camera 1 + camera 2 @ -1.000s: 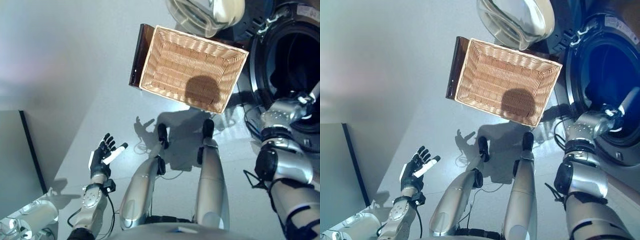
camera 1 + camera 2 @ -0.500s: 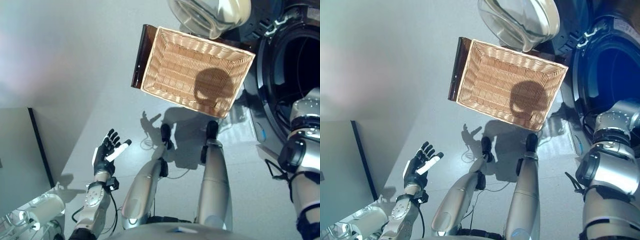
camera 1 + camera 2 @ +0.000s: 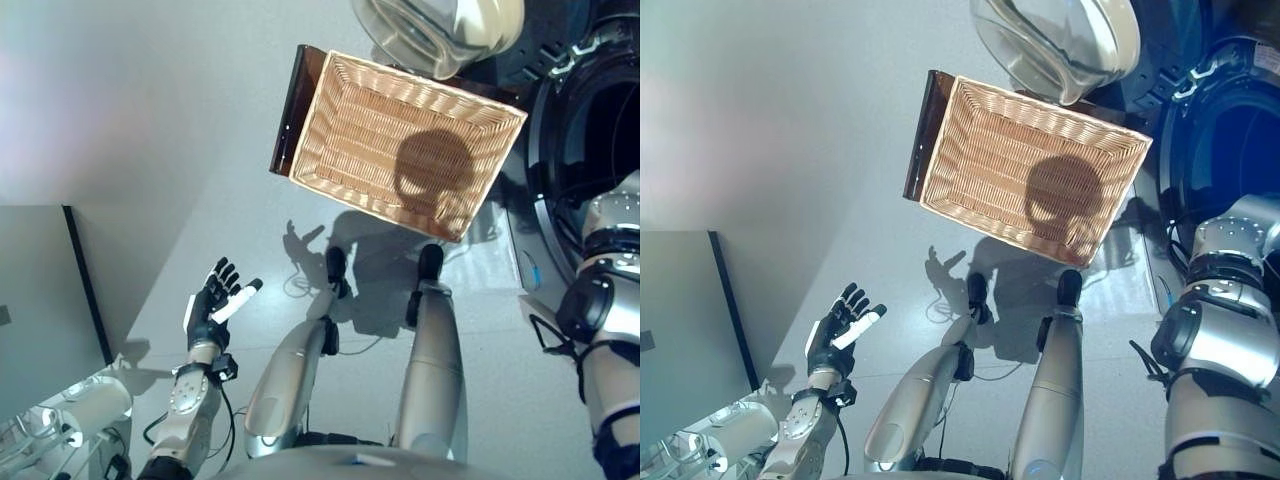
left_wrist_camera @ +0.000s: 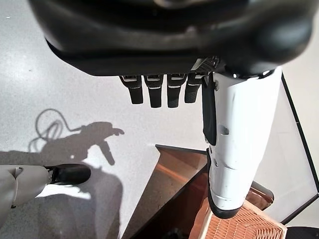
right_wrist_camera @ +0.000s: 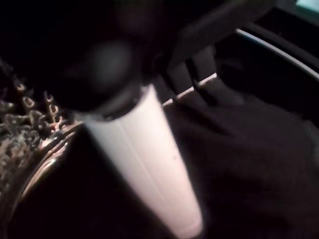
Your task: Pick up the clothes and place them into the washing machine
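In my right wrist view I see the dark, crumpled clothes point(image 5: 249, 149) lying inside the drum of the dark front-loading washing machine point(image 3: 1230, 130), which stands at the far right of the scene with its round opening facing the robot. My right hand point(image 5: 149, 164) is inside that drum, its white-covered thumb stretched out over the dark cloth; the other fingers are lost in the dark, so I cannot tell whether they are spread or closed on the fabric. From the head views only the silver-grey right arm shows, reaching into the opening. The machine's round glass door point(image 3: 440, 30) hangs open at the far side, just beyond the rectangular woven wicker basket point(image 3: 350, 130), which sits on a dark brown wooden stand left of the machine and holds nothing I can see. The stand shows along the basket's left side. My left hand point(image 3: 212, 305) is raised over the near left floor, well apart from the basket, fingers spread and straight, holding nothing.
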Available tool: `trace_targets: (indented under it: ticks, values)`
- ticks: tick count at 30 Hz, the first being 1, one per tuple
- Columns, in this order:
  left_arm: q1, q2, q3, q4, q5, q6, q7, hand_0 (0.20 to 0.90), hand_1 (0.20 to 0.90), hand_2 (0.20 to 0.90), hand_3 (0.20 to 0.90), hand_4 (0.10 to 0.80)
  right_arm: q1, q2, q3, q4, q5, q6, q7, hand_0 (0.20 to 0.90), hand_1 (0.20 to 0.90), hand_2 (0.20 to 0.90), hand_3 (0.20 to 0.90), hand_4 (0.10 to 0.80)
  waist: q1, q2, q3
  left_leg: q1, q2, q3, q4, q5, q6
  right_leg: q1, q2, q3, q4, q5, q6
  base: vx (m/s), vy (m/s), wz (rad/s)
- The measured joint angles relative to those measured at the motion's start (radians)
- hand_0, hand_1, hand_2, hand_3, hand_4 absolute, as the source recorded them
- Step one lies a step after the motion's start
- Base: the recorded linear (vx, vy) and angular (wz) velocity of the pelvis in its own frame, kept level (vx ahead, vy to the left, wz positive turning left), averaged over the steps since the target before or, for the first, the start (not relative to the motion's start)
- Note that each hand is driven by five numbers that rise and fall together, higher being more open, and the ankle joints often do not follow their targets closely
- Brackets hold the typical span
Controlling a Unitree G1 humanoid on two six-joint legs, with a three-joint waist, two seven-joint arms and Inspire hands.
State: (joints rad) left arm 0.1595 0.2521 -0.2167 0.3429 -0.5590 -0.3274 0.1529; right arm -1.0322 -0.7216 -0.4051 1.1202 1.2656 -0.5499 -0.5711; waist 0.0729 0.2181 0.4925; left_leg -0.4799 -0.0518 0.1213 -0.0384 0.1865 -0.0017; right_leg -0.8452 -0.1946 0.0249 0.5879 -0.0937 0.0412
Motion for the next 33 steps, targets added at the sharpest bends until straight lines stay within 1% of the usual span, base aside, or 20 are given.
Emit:
trace_targets:
  ticks: [5, 11, 14, 15, 16, 19, 21, 23, 25, 26, 29, 33]
  values:
    - [0.0, 0.0, 0.002, 0.0, 0.0, 0.0, 0.001, 0.9, 0.9, 0.9, 0.9, 0.8, 0.001, 0.001, 0.0, -0.001, 0.0, -0.004, 0.0, 0.9, 0.9, 0.9, 0.9, 0.8, -0.001, 0.001, -0.001, 0.001, 0.0, 0.0, 0.0, 0.0, 0.0, 0.001, 0.0, 0.0, -0.001, 0.001, -0.001, 0.002, 0.028, -0.02]
    - [0.0, -0.001, 0.004, 0.001, -0.001, 0.0, 0.006, 0.9, 0.9, 0.9, 0.9, 0.8, 0.03, 0.047, 0.0, -0.075, -0.029, -0.036, 0.0, 0.9, 0.9, 0.9, 0.9, 0.8, -0.002, 0.001, -0.001, 0.004, 0.001, -0.001, 0.002, 0.001, 0.001, 0.007, 0.0, -0.003, 0.0, 0.001, -0.001, -0.012, 0.024, 0.0]
    - [0.0, -0.002, 0.005, 0.002, -0.003, 0.0, 0.007, 0.9, 0.9, 0.9, 0.9, 0.8, 0.077, 0.086, 0.003, -0.1, -0.063, -0.038, 0.002, 0.9, 0.9, 0.9, 0.9, 0.8, -0.003, 0.001, -0.001, 0.023, 0.002, -0.012, 0.003, 0.001, 0.001, 0.033, 0.002, -0.012, -0.006, 0.001, -0.002, -0.012, 0.039, -0.05]
    - [0.0, -0.003, 0.006, 0.002, -0.004, 0.0, 0.008, 0.9, 0.9, 0.9, 0.9, 0.8, 0.101, 0.117, 0.005, -0.129, -0.072, -0.039, 0.005, 0.9, 0.9, 0.9, 0.9, 0.8, -0.004, 0.001, -0.001, 0.035, 0.003, -0.012, 0.002, 0.0, 0.001, 0.046, 0.003, -0.012, -0.01, 0.0, -0.001, -0.036, 0.051, -0.07]
    - [0.0, -0.003, 0.007, 0.002, -0.004, 0.0, 0.008, 0.9, 0.9, 0.9, 0.9, 0.8, 0.105, 0.13, 0.01, -0.13, -0.078, -0.038, 0.007, 0.9, 0.9, 0.9, 0.9, 0.8, -0.005, 0.002, -0.001, 0.037, 0.002, -0.012, 0.003, 0.0, 0.001, 0.051, 0.003, -0.012, -0.013, 0.001, -0.001, -0.023, 0.069, -0.07]
    - [-0.001, -0.003, 0.008, 0.001, -0.005, -0.001, 0.008, 0.9, 0.9, 0.9, 0.9, 0.8, 0.126, 0.188, 0.012, -0.166, -0.077, -0.04, 0.017, 0.9, 0.9, 0.9, 0.9, 0.8, -0.008, 0.003, -0.002, 0.036, 0.0, -0.013, 0.011, -0.002, 0.004, 0.055, 0.003, -0.01, -0.018, 0.006, 0.006, -0.021, 0.057, -0.03]
    - [0.0, -0.003, 0.01, 0.001, -0.008, 0.0, 0.007, 0.9, 0.9, 0.9, 0.9, 0.8, 0.142, 0.209, 0.015, -0.166, -0.077, -0.04, 0.033, 0.9, 0.9, 0.9, 0.9, 0.8, -0.006, 0.003, -0.002, 0.036, -0.002, -0.013, 0.022, -0.004, 0.006, 0.062, 0.001, -0.01, -0.019, 0.007, 0.008, -0.042, 0.053, -0.05]
    - [0.0, -0.003, 0.011, 0.001, -0.017, -0.001, 0.007, 0.9, 0.9, 0.9, 0.9, 0.8, 0.156, 0.233, 0.017, -0.167, -0.077, -0.04, 0.045, 0.9, 0.9, 0.9, 0.9, 0.8, -0.006, 0.003, -0.002, 0.037, 0.001, -0.013, 0.028, -0.009, 0.005, 0.071, 0.005, -0.011, -0.028, 0.008, 0.016, -0.03, 0.043, -0.05]
    - [-0.001, -0.003, 0.011, 0.002, -0.021, -0.001, 0.007, 0.9, 0.9, 0.9, 0.9, 0.8, 0.171, 0.238, 0.026, -0.162, -0.082, -0.035, 0.051, 0.9, 0.9, 0.9, 0.9, 0.8, -0.004, 0.003, -0.002, 0.036, 0.0, -0.012, 0.032, -0.01, 0.006, 0.073, 0.006, -0.009, -0.033, 0.013, 0.02, -0.02, 0.038, -0.06]
    - [0.0, -0.003, 0.013, 0.003, -0.025, 0.0, 0.007, 0.9, 0.9, 0.9, 0.9, 0.8, 0.192, 0.237, 0.044, -0.155, -0.094, -0.022, 0.05, 0.9, 0.9, 0.9, 0.9, 0.8, -0.002, 0.003, -0.002, 0.037, 0.001, -0.012, 0.038, -0.011, 0.008, 0.081, 0.005, -0.01, -0.036, 0.018, 0.017, -0.016, 0.039, -0.1]
    - [0.001, -0.006, 0.018, 0.005, -0.027, 0.0, 0.006, 0.9, 0.9, 0.9, 0.9, 0.8, 0.229, 0.247, 0.057, -0.152, -0.117, 0.01, 0.058, 0.9, 0.9, 0.9, 0.9, 0.8, -0.002, 0.003, -0.002, 0.039, 0.003, -0.012, 0.061, -0.02, 0.015, 0.105, 0.01, -0.012, -0.06, 0.028, 0.025, 0.006, 0.023, -0.08]
    - [0.0, -0.022, 0.037, 0.037, -0.032, 0.001, -0.001, 0.9, 0.9, 0.9, 0.9, 0.8, 0.302, 0.287, 0.062, -0.147, -0.121, 0.035, 0.086, 0.9, 0.9, 0.9, 0.9, 0.8, -0.01, 0.002, -0.002, 0.097, 0.009, -0.012, 0.074, -0.046, 0.018, 0.189, 0.018, -0.012, -0.105, 0.039, 0.029, 0.04, 0.014, -0.1]
